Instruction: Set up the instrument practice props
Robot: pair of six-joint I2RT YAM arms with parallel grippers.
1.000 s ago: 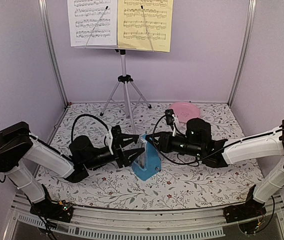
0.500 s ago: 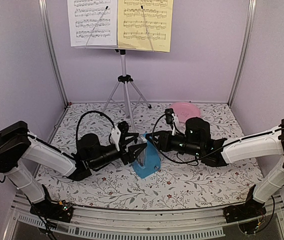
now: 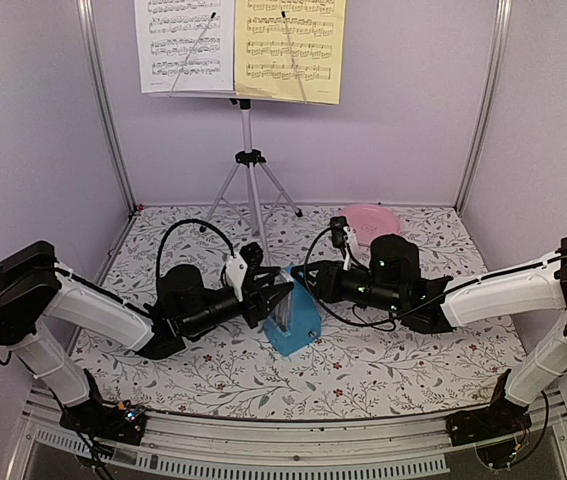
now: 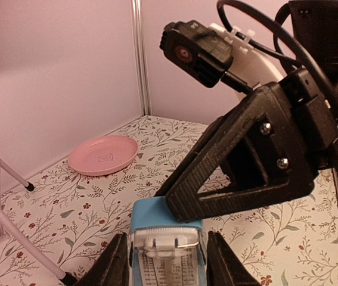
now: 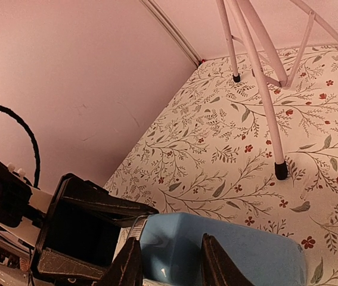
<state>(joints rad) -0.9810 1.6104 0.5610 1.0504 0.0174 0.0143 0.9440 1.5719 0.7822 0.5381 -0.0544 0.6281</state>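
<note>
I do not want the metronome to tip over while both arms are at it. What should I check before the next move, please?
1. Hold of the right gripper on the blue metronome: ok, its fingers flank the blue top.
2. Hold of the left gripper: cannot tell. Its fingers flank the metronome's front, but contact is unclear.
3. Metronome base flat on the table: cannot tell. The blue base is in view, but whether it sits flat is unclear.
4. The music stand upright, with the white sheet and yellow sheet on its desk: ok.
5. The pink plate out of the metronome's way: ok, it lies farther back near the wall.
</note>
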